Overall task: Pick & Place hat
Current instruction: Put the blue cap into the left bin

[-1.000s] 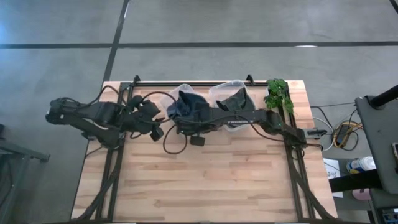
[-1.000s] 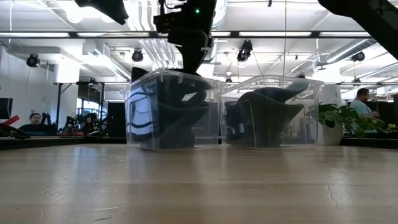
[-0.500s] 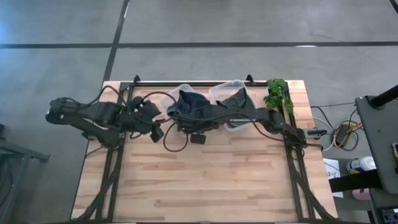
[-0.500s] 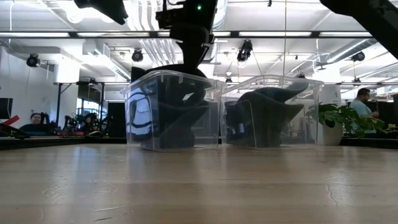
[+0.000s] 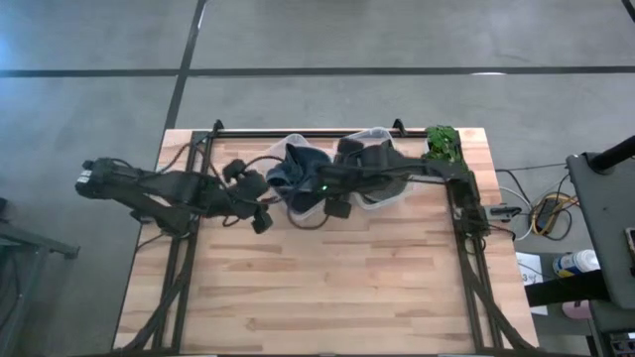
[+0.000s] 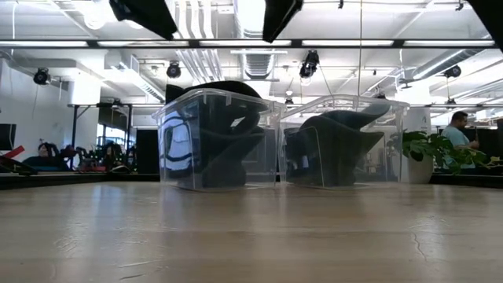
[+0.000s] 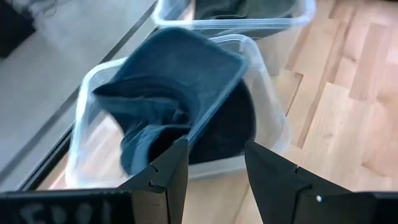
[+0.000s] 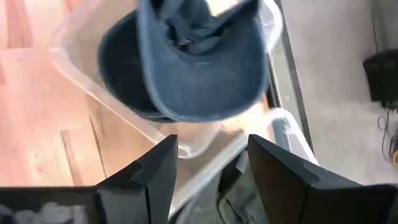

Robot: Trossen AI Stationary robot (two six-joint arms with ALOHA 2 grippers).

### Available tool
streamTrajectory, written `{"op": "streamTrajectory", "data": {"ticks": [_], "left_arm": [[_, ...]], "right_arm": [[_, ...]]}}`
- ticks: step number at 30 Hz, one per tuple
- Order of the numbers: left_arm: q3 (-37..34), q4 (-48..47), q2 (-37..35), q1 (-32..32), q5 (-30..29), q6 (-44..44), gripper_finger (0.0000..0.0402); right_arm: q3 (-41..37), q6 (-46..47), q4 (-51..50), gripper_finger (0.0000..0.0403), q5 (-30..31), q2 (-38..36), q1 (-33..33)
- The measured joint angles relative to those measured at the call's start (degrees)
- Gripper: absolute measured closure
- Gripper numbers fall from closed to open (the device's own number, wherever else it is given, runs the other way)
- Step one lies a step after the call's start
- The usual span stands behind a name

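Right gripper (image 8: 208, 165) just let go: jaws apart, lifted clear of the left bin (image 5: 298, 149) by the bench's far edge. Hat (image 8: 199, 62) now sits in that bin. Place looks done. Left gripper (image 7: 214, 171) open alongside.

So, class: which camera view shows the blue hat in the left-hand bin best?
The left wrist view: the whole blue hat is in the picture, brim up. The right wrist view cuts it off at the top, the high view shows it small, and the low view only through the bin wall.
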Motion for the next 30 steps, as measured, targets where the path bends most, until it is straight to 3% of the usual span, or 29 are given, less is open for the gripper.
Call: {"op": "streamTrajectory", "data": {"ticks": [5,11,20,25,30], "left_arm": [[-3.25,3.93,2.86,3.19,1.67,7.41,0.0248],[-4.84,4.01,5.48,12.10,4.41,14.03,0.0248],[-5.56,7.77,6.08,22.68,21.93,21.18,0.0248],[-8.08,7.15,6.08,25.21,21.63,35.87,0.0248],[-9.98,6.31,5.76,31.02,16.29,42.96,0.0248]], "right_arm": [[-0.09,2.37,-1.73,0.0221,-0.01,-3.31,-0.49],[-0.09,3.90,-2.23,0.0230,-0.13,-5.49,-0.01],[-0.30,3.91,-1.76,0.0229,-0.42,-3.98,0.08],[-1.30,-2.33,0.58,0.0229,-1.19,-2.46,0.11],[-3.54,-3.35,8.45,0.0233,-12.36,-2.32,-2.04]]}}
